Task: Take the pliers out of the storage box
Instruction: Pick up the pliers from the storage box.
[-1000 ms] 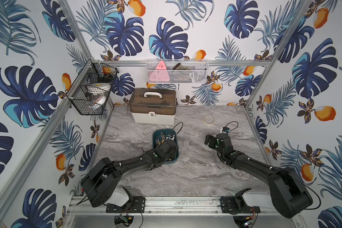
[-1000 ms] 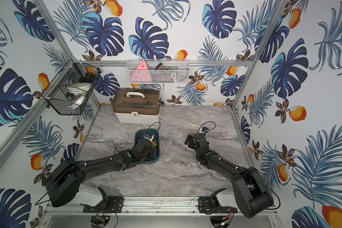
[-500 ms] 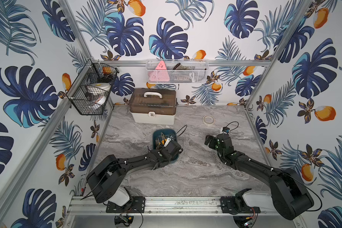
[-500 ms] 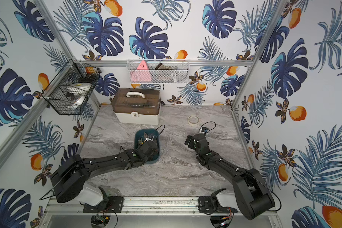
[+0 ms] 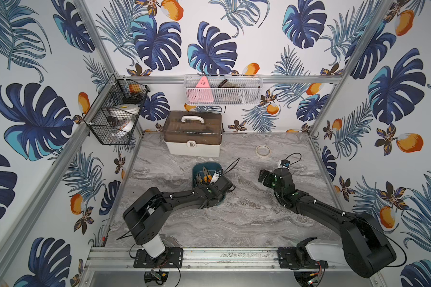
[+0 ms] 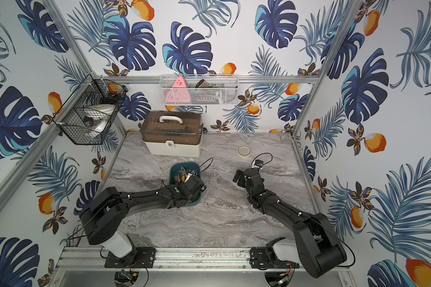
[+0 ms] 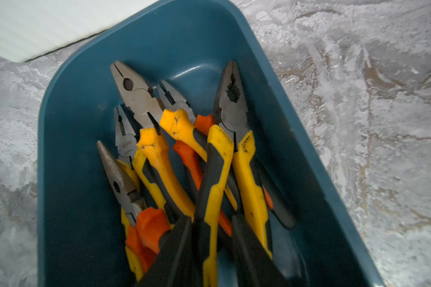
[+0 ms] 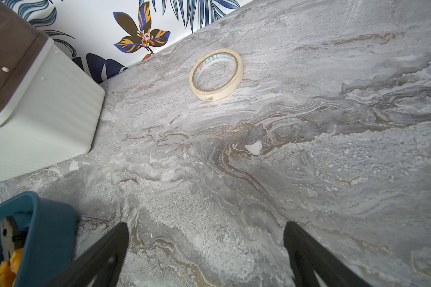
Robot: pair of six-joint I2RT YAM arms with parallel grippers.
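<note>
My left claw (image 7: 210, 223) is down in the box, its black fingers (image 7: 174, 248) drawn in on either side of the bunched handles. I cannot tell whether they already bite or only flank them. My right claw (image 8: 207, 238) is spread wide and empty over bare table (image 5: 234, 218), at 3 o'clock from the box. The case (image 5: 193, 136) stands at 12 o'clock from the box, against the far wall. The box (image 5: 206, 164) itself lies near the table's middle, a touch toward 9 o'clock. All five pliers (image 7: 144, 99) are inside it, heads toward 12 o'clock and handles crossed over one another under my left claw. A tape roll (image 5: 263, 150) lies at 2 o'clock, well apart. I see no pliers out on the table, so I judge this to be the first pick, at the grasp itself. Next I need a firm close on one pair only, then a straight lift over the rim. Those overlapping handles could drag a neighbour up with it. After that comes a set-down on open table toward 6 o'clock.
</note>
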